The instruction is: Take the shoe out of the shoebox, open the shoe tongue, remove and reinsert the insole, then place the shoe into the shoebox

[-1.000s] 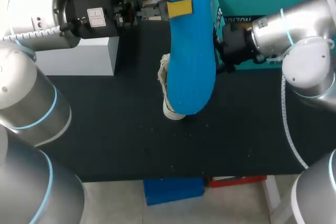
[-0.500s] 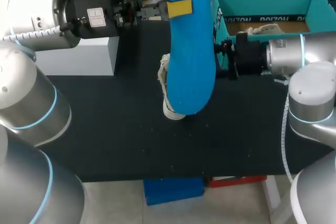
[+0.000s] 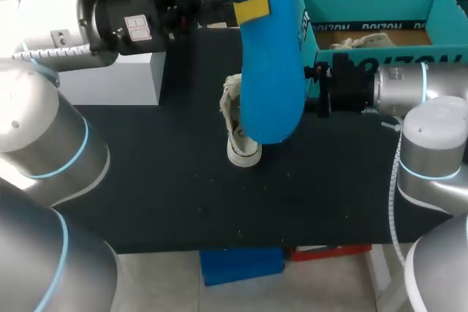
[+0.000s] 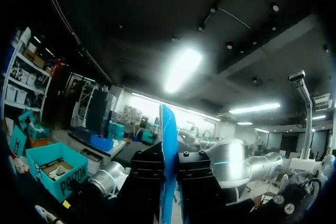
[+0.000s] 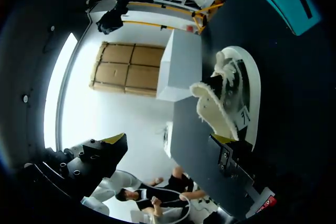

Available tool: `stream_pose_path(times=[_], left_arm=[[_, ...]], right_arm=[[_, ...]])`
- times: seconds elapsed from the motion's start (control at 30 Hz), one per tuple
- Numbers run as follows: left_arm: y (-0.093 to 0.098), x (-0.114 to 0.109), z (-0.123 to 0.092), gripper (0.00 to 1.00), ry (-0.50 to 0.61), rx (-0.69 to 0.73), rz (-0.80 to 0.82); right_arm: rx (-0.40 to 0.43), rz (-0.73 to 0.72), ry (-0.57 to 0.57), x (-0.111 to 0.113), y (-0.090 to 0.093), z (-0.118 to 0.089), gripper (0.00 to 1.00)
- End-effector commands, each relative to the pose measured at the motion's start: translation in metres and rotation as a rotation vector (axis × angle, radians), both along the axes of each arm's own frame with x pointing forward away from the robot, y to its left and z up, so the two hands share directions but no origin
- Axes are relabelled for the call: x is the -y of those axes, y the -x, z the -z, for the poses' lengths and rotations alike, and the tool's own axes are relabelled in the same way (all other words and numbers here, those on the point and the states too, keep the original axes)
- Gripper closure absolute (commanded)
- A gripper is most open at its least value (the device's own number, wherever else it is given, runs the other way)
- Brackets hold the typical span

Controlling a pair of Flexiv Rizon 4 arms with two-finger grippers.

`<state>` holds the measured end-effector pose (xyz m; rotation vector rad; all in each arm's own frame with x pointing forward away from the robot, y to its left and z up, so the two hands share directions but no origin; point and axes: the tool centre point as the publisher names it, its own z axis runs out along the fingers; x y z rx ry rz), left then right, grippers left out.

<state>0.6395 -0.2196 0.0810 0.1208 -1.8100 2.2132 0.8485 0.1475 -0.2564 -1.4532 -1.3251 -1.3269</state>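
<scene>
We're seeing the shoebox (image 3: pixel 369 1) sitting at 2 o'clock on the table (image 3: pixel 146 180), top open. It's holding a brown liner (image 3: pixel 380 36) and some pale crumpled stuff (image 3: pixel 351 42); we can't tell what that is. The shoe (image 3: pixel 235 118) is lying out on the black surface near centre, roughly 8 o'clock from the box, and the insole (image 3: pixel 270 71) is partly covering it from above. Our left gripper (image 3: pixel 245 11) is clamping the blue insole by one end, fingers pressing on both faces and holding it up off the table. Our right gripper (image 5: pixel 170 142) is standing wide apart, gripping nothing, with the shoe lying just ahead of it, tongue (image 5: pixel 212 108) sticking out. A white block (image 3: pixel 110 78) is sitting at 10 o'clock
</scene>
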Motion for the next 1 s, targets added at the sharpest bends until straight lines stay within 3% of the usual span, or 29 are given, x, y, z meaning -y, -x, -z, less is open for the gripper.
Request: stream_pose_path(times=[0.03,0.27,0.9,1.0], left_arm=[[-0.017,0.025,0.027,1.0,0.045,0.131,0.01],[-0.044,0.026,0.063,1.0,-0.053,0.38,-0.074],[-0.044,0.026,0.063,1.0,-0.053,0.38,-0.074],[-0.019,0.033,0.054,1.0,-0.084,0.619,-0.067]], right_arm=[[0.0,0.002,0.001,-0.001,0.0,0.0,0.0],[0.0,0.002,0.001,-0.001,0.0,0.0,0.0],[0.0,0.002,0.001,-0.001,0.0,0.0,0.0],[0.0,0.002,0.001,-0.001,0.0,0.0,0.0]])
